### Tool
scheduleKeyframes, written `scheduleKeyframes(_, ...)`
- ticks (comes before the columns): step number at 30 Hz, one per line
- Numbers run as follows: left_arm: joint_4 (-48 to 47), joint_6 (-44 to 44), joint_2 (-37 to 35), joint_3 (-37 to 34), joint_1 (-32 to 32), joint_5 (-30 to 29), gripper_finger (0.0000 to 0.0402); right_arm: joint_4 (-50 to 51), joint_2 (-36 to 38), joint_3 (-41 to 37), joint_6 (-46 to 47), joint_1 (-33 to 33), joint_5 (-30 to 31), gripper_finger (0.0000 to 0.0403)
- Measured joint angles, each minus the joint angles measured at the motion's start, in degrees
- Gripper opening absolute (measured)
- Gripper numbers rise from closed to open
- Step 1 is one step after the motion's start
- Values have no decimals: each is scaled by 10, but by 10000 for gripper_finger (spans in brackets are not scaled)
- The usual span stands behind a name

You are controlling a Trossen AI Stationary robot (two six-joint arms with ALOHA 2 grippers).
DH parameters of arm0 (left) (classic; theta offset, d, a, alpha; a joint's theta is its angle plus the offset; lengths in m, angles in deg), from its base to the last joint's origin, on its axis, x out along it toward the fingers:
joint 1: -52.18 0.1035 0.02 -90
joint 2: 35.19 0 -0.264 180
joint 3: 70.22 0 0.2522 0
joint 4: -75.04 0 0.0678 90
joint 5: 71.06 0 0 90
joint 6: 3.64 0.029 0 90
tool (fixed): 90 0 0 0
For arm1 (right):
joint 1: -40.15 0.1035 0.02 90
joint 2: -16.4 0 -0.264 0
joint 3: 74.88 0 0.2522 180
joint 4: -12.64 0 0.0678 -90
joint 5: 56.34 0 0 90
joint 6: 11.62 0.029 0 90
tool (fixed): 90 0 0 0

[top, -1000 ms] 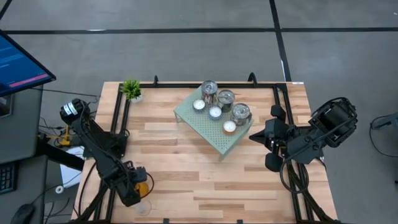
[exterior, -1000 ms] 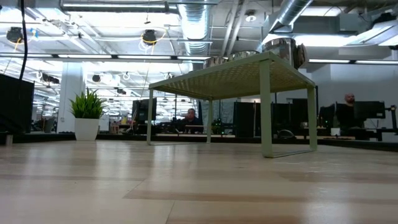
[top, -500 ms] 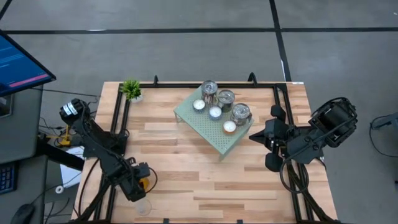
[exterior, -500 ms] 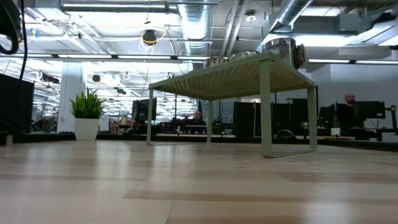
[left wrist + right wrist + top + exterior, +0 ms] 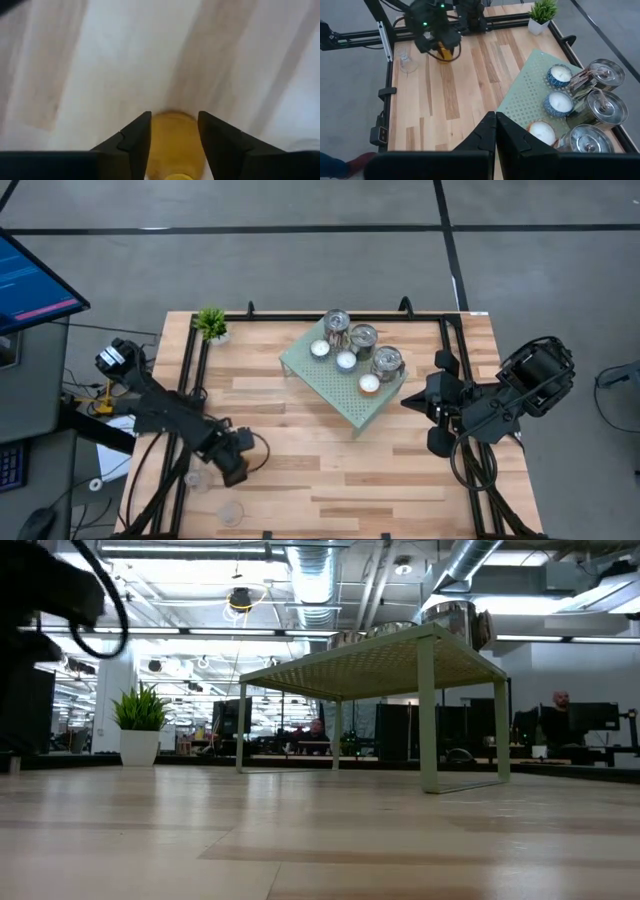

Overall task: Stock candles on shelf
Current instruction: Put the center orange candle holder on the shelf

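My left gripper (image 5: 238, 467) is over the near left part of the wooden table, shut on the amber glass candle (image 5: 172, 137), which also shows in the right wrist view (image 5: 443, 52). The mint-green shelf (image 5: 345, 398) stands on its legs at the far middle. On it stand three silver tins (image 5: 363, 337) and several tealights (image 5: 346, 360). Two clear glass holders (image 5: 230, 512) stand by the near left corner. My right gripper (image 5: 408, 400) is shut and empty, at the shelf's right side. My left gripper pinches the amber glass candle by its round side wall (image 5: 156, 137) between its two fingers (image 5: 136, 137). The fingers come from above, slanting down. In the right wrist view the candle hangs below the gripper, clear of the table.
A small green potted plant (image 5: 211, 323) stands at the far left corner. Black rails (image 5: 188, 360) run along the table's edges. Bare wood (image 5: 330, 470) lies between the left gripper and the shelf. People sit at desks in the room behind (image 5: 563, 705).
My left gripper has swung from the near left edge toward the table's right and a little toward the far edge, carrying the amber candle. The arm now shows at the low view's upper left.
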Motion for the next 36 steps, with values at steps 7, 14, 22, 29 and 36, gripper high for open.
scheduleKeyframes(7,17,104,-8,-5,109,-27,134,0,0,0,0,0,0,0)
scheduleKeyframes(14,33,64,-133,12,186,-21,158,0,0,0,0,2,-2,0)
scheduleKeyframes(22,-110,-130,-309,14,155,172,207,0,0,0,-6,2,-2,0)
scheduleKeyframes(29,-183,-255,-339,14,101,251,192,0,0,0,-5,2,-2,0)
scheduleKeyframes(36,-196,-268,-270,3,47,244,110,0,0,0,-4,2,-2,0)
